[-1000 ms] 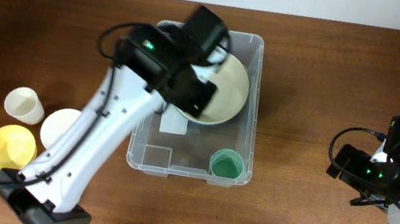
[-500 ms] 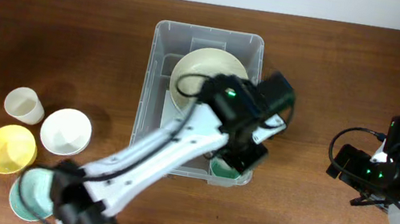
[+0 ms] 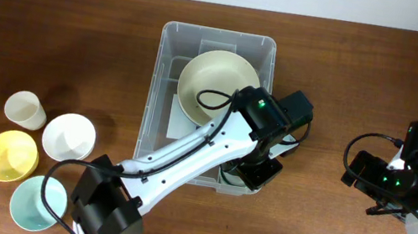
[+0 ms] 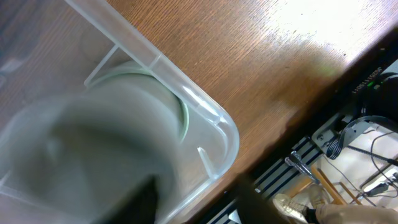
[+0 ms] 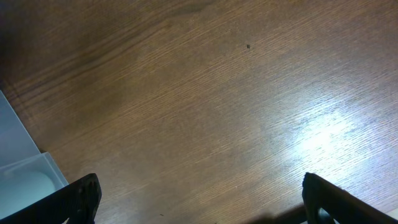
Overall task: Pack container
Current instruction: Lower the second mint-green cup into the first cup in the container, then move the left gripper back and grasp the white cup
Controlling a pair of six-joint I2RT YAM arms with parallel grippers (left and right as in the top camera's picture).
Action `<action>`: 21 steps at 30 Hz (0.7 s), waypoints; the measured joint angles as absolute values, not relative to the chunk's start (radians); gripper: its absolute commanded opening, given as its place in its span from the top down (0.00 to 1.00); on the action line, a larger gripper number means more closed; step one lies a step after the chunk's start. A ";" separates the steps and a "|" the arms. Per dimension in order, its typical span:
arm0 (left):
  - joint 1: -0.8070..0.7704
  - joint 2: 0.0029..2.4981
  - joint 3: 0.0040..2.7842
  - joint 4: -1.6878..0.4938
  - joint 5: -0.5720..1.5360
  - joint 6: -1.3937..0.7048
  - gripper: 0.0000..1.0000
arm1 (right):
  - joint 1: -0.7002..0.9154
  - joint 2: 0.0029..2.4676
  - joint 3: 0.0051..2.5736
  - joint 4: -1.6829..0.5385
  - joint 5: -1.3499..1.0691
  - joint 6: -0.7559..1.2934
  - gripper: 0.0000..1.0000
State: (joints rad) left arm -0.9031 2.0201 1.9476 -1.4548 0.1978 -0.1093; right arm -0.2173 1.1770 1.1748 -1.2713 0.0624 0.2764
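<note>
The container (image 3: 165,84) is a large clear bin in the middle of the table. A cream bowl (image 3: 216,84) lies in its back half. A green cup (image 4: 180,113) stands in its front right corner, mostly hidden under my left gripper in the overhead view. My left gripper (image 3: 257,167) hovers over that corner. In the left wrist view it (image 4: 196,208) is open, with the bin's rim (image 4: 205,106) between its fingers. My right gripper (image 3: 358,172) is open and empty over bare table in the right wrist view (image 5: 202,199).
At the left of the table stand a cream cup (image 3: 25,109), a white bowl (image 3: 69,136), a yellow bowl (image 3: 10,155) and a teal bowl (image 3: 31,205). The bin's corner shows at the left edge of the right wrist view (image 5: 25,180).
My left arm has swung from over the cream bowl at the back of the bin to its front right corner, leaving the bowl in the bin. The right arm has not moved.
</note>
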 measured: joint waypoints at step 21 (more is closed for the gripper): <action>0.012 1.731 1.990 -1.454 -0.025 -0.110 0.42 | -0.217 1.177 1.175 -1.274 0.062 0.276 0.01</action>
